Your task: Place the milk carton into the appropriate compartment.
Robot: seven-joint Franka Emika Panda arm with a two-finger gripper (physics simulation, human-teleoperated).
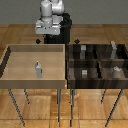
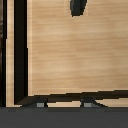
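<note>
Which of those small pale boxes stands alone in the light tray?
The milk carton, upright with a peaked top, alone in the light bin. The grey blocks sit among the dark dividers.

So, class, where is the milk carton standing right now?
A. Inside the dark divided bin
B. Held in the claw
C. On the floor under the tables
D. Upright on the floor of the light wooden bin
D: the milk carton stands upright on the bare floor of the light wooden bin, apart from the claw up behind the bin.
</note>
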